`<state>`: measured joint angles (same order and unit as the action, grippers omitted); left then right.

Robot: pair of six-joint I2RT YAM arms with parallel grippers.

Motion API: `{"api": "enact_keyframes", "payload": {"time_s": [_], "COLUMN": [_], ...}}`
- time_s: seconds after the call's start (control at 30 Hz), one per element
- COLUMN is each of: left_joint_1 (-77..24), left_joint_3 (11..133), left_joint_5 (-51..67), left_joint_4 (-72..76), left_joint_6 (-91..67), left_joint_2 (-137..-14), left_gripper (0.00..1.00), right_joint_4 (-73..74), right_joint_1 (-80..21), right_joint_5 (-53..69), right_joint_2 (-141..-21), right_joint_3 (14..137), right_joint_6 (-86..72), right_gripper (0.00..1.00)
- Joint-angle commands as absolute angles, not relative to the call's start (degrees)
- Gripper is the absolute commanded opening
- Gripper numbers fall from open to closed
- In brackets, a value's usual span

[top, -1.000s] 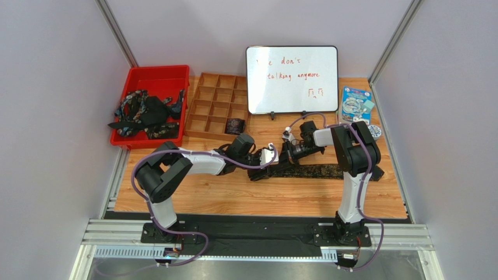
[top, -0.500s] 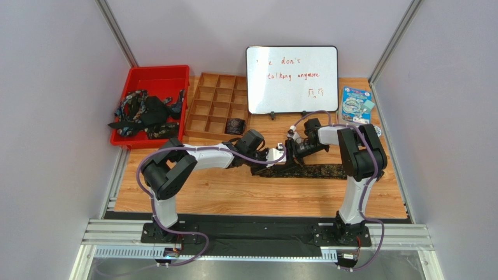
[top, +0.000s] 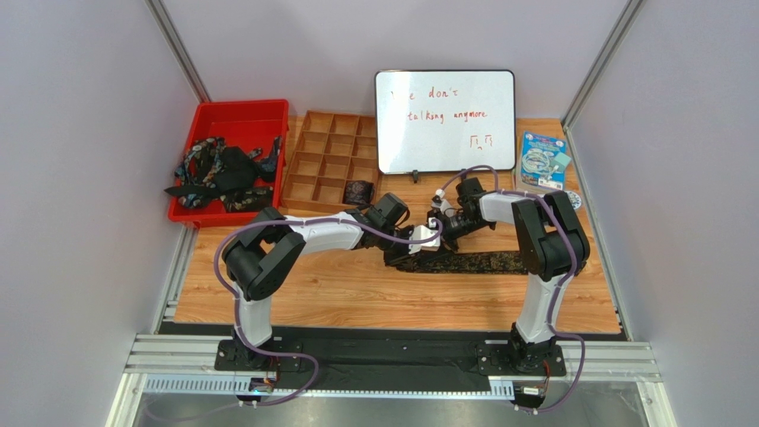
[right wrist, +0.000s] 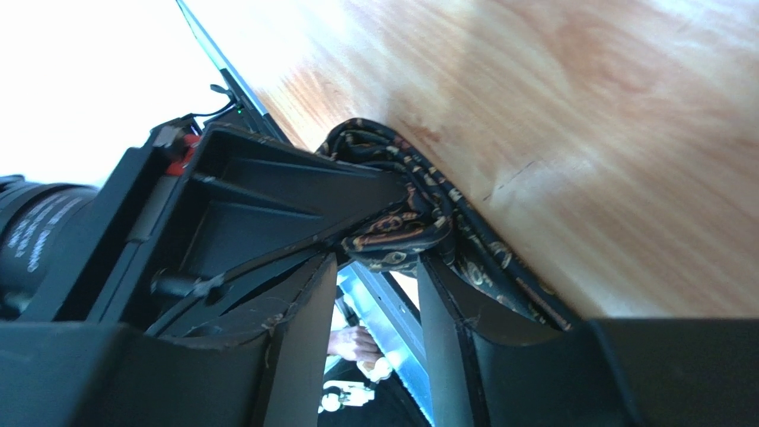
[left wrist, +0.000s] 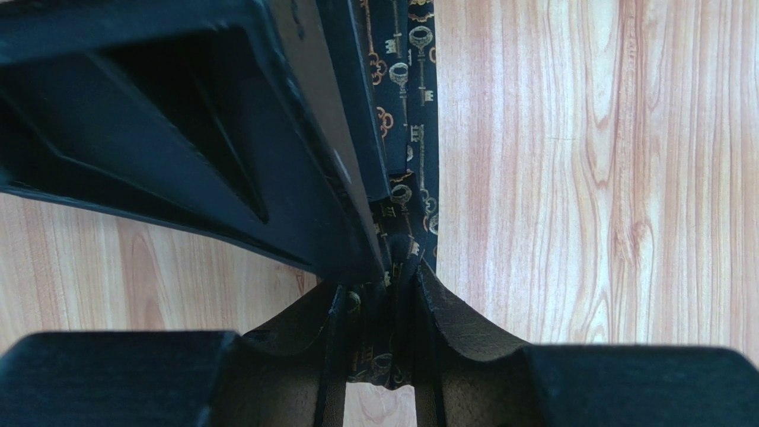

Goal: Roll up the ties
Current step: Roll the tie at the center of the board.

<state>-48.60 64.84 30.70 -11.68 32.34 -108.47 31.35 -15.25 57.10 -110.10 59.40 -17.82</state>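
Note:
A black tie with gold key print (top: 472,262) lies flat on the wooden table, running right from the two grippers. My left gripper (top: 419,242) is shut on its left end; the fabric (left wrist: 403,133) is pinched between my fingers (left wrist: 428,307). My right gripper (top: 443,228) meets it from the far side, its fingertips (right wrist: 441,294) closing on the folded, partly coiled end of the tie (right wrist: 392,233). The two grippers touch. A small rolled tie (top: 358,191) sits in the wooden organizer. Several loose ties (top: 223,169) lie in the red bin.
The wooden compartment organizer (top: 328,147) and the red bin (top: 233,114) stand at the back left. A whiteboard (top: 444,120) stands upright just behind the grippers. A blue packet (top: 542,160) and a small round disc (top: 570,201) lie at the back right.
The left gripper has stayed in about the same place, meeting the right gripper. The tie's right end has hardly moved, so about as much of it lies flat.

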Motion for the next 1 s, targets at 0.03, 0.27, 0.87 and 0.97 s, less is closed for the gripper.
{"api": "enact_keyframes", "payload": {"time_s": [0.03,0.27,0.87,0.97], "left_joint_1": [-49.22,-49.13,-45.62,-45.62], "left_joint_3": [66.18,65.74,60.47,59.42], "left_joint_5": [31.64,31.64,36.56,37.09], "left_joint_4": [-18.54,-18.19,-6.16,-2.03], "left_joint_6": [32.61,31.82,24.08,22.33], "left_joint_2": [-111.97,-111.8,-102.31,-103.09], "left_gripper": [0.27,0.31,0.73,0.75], "right_joint_4": [27.51,27.33,33.13,33.66], "right_joint_1": [-17.14,-17.67,-11.16,-10.64], "right_joint_5": [55.64,52.47,53.0,52.65], "right_joint_2": [-110.92,-113.46,-118.74,-119.27], "right_joint_3": [60.38,59.85,59.42,59.24], "right_joint_6": [-19.78,-19.16,-9.41,-8.35], "right_gripper": [0.41,0.1,0.0,0.0]}}
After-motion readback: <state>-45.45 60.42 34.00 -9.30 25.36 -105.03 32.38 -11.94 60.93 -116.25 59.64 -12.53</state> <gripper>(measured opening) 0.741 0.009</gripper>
